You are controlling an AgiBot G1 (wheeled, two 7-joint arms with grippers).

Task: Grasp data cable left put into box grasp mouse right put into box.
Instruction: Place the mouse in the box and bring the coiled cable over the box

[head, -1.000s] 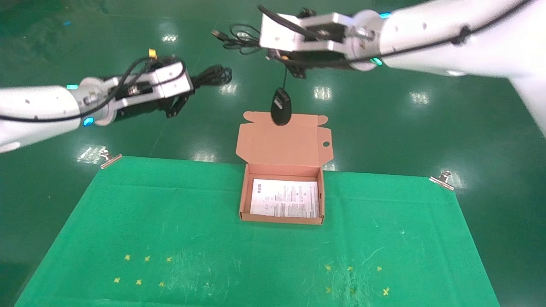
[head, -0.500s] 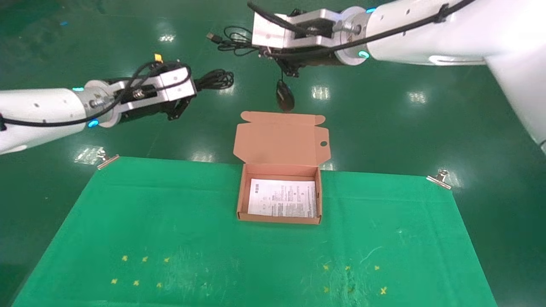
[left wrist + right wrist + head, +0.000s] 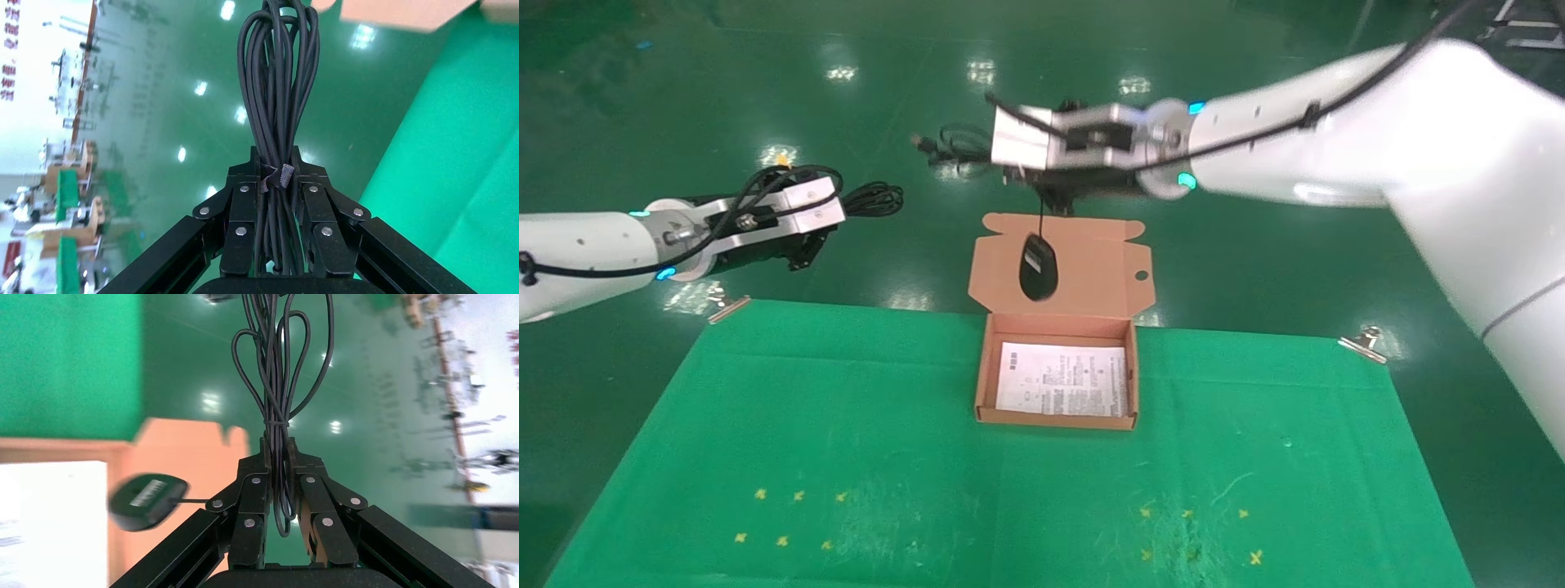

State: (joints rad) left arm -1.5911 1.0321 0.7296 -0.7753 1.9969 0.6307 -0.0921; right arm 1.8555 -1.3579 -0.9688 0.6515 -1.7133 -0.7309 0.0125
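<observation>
The orange-tan box (image 3: 985, 376) stands open on the green cloth with a printed sheet inside and its lid (image 3: 1091, 269) raised behind. My right gripper (image 3: 1042, 184) is shut on the bundled cord (image 3: 278, 386) of the mouse. The black mouse (image 3: 1038, 269) hangs by its cord in front of the lid, above the box's back edge; it also shows in the right wrist view (image 3: 147, 501). My left gripper (image 3: 825, 220) is off to the left of the box, above the floor, shut on the data cable (image 3: 872, 198), a tied black coil (image 3: 278, 92).
The green cloth (image 3: 846, 425) covers the table and is clipped at its far corners (image 3: 727, 304) (image 3: 1365, 343). Yellow cross marks (image 3: 789, 514) (image 3: 1197, 535) lie near its front. Green shiny floor lies beyond.
My right gripper has moved down and toward the box, so the mouse now hangs lower in front of the lid. My left gripper has drawn back to the left with the data cable.
</observation>
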